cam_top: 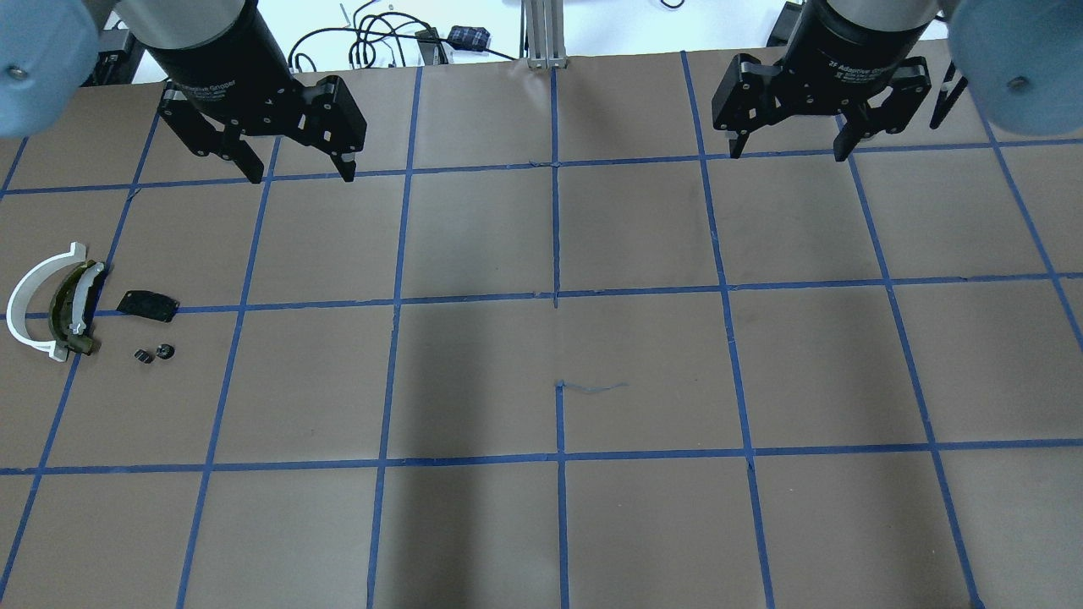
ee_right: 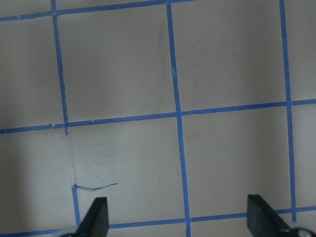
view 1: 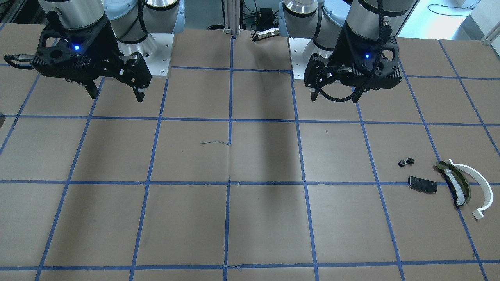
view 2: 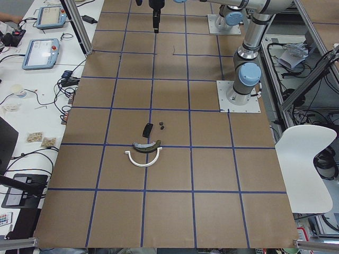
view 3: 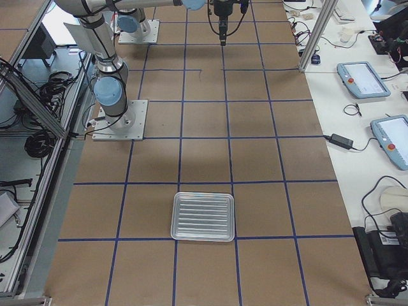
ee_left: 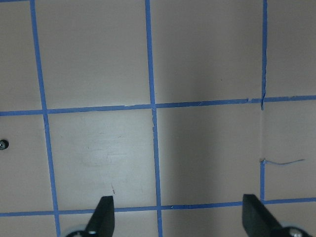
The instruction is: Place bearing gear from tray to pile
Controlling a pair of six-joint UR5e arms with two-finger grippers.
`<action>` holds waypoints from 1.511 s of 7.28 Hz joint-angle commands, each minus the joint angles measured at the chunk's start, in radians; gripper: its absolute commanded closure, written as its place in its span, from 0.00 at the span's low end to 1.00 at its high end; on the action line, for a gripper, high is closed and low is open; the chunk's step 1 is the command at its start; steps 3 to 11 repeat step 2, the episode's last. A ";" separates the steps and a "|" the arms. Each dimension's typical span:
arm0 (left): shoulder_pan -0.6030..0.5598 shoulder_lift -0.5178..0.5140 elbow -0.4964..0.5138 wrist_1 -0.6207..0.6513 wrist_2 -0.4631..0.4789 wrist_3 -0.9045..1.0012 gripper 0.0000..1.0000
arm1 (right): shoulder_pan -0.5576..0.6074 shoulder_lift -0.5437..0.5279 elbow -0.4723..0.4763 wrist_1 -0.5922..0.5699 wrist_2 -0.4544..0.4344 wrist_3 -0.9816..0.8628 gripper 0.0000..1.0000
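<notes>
The pile lies at the table's left end: a white half-ring arc point(cam_top: 30, 296), an olive-and-dark curved piece point(cam_top: 74, 306) and a small flat black plate point(cam_top: 147, 304). Two small black gear-like parts point(cam_top: 154, 353) lie on the paper beside the plate, and they also show in the front view point(view 1: 406, 162). The ridged metal tray point(view 3: 203, 217) sits at the table's right end and looks empty. My left gripper point(cam_top: 300, 175) is open and empty, high above the table behind the pile. My right gripper point(cam_top: 788, 156) is open and empty, high over the far right.
Brown paper with a blue tape grid point(cam_top: 556, 296) covers the table. The arm bases point(view 1: 156, 54) stand at the robot's edge. The left wrist view shows one small gear point(ee_left: 4, 144) at its left edge. Pendants and cables point(view 3: 363, 80) lie off the table.
</notes>
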 commanded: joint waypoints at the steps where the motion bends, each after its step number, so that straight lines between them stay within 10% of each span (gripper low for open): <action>1: 0.051 0.003 -0.007 0.021 0.000 -0.007 0.08 | 0.000 0.000 0.000 0.000 -0.002 0.000 0.00; 11: 0.051 0.002 -0.008 0.024 0.005 -0.009 0.08 | 0.000 0.000 0.000 0.000 -0.003 -0.001 0.00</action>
